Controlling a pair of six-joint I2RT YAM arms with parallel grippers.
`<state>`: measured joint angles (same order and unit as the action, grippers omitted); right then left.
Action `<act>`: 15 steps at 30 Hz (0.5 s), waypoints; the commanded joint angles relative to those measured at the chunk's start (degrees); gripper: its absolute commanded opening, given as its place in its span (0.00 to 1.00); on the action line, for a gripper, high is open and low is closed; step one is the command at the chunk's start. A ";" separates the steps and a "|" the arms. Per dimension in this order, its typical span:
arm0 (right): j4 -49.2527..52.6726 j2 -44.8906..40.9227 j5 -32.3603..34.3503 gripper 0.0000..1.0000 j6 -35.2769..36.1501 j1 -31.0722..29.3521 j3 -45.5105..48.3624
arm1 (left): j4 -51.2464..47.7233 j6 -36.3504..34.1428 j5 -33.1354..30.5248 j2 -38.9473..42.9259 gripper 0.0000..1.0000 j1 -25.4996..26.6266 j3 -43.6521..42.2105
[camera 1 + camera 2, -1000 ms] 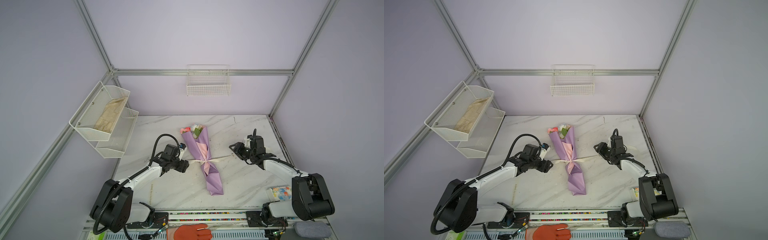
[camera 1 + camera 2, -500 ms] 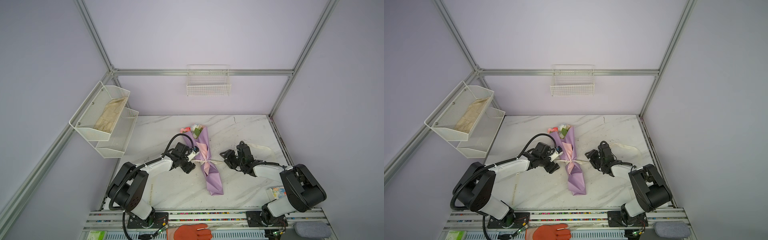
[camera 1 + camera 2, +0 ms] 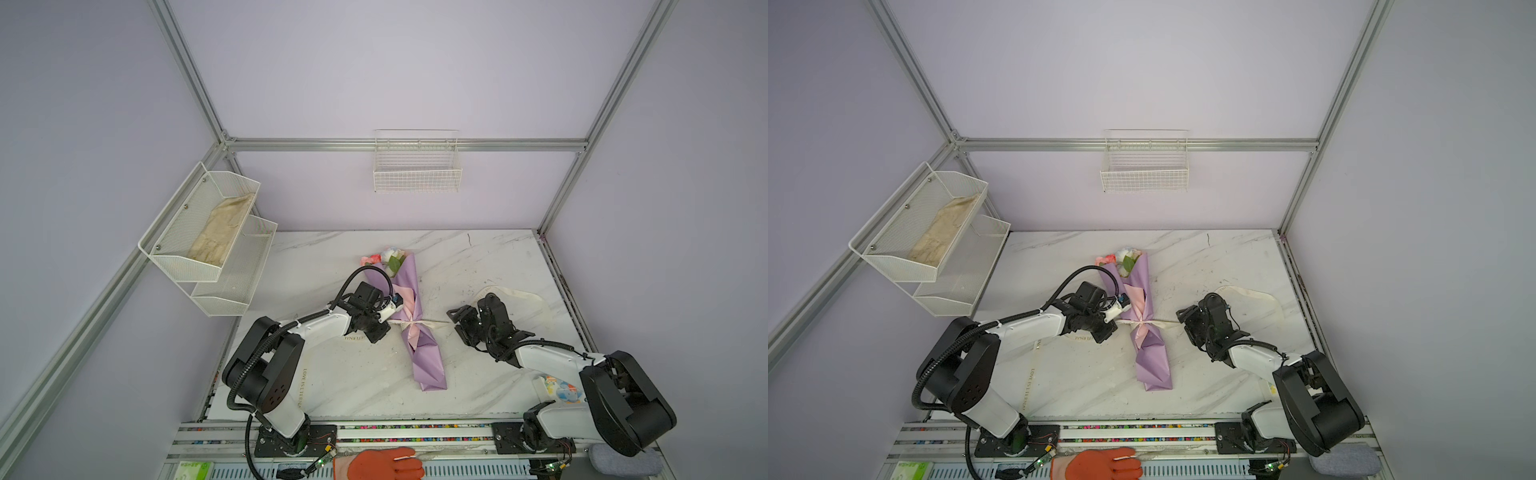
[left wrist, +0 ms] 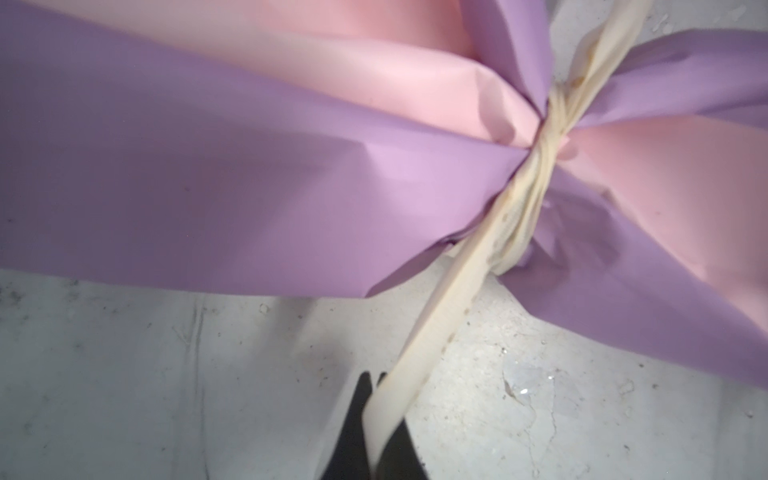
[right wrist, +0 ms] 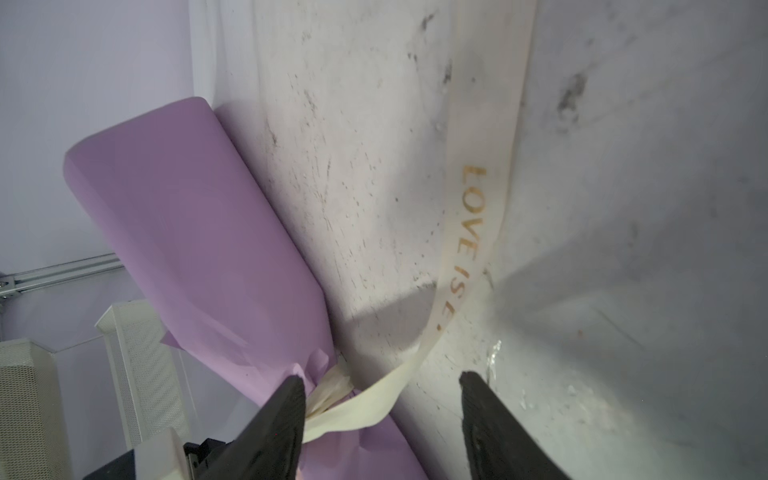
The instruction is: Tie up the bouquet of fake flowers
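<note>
The bouquet lies lengthwise mid-table in lilac wrapping, pink inside. The fake flowers stick out at its far end. A cream lettered ribbon is wound round its waist. My left gripper sits just left of the waist, shut on the ribbon's left strand. My right gripper is open just right of the waist. The right strand runs between its fingers without being pinched.
The marble table carries loose ribbon tails front left and looped back right. A white mesh shelf hangs on the left wall and a wire basket on the back wall. An orange glove lies at the front rail.
Both grippers have moved inward to the bouquet's waist. The left gripper was open and has shut on the ribbon strand. The right gripper has stayed open, now round its strand.
</note>
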<state>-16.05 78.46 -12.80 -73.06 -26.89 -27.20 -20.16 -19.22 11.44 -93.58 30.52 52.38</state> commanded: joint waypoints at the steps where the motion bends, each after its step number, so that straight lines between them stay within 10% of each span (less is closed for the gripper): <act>1: -4.33 3.07 -1.43 0.63 -3.98 -1.43 0.43 | -0.14 -0.95 1.91 1.63 0.00 0.37 4.43; 8: -16.93 12.67 -3.55 0.59 -7.05 -1.63 -0.75 | -0.96 0.79 2.12 2.27 0.00 0.33 5.11; 13: -15.78 10.97 5.57 0.03 -5.79 -1.50 -0.14 | -2.33 5.00 -3.33 4.06 0.00 0.33 4.28; 15: -10.40 8.84 10.31 0.00 -2.16 -1.46 -1.77 | -3.53 9.56 -7.69 4.63 0.00 -0.09 3.79</act>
<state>-30.09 90.43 -10.81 -76.36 -28.32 -27.62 -22.13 -15.77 9.30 -91.77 30.59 52.40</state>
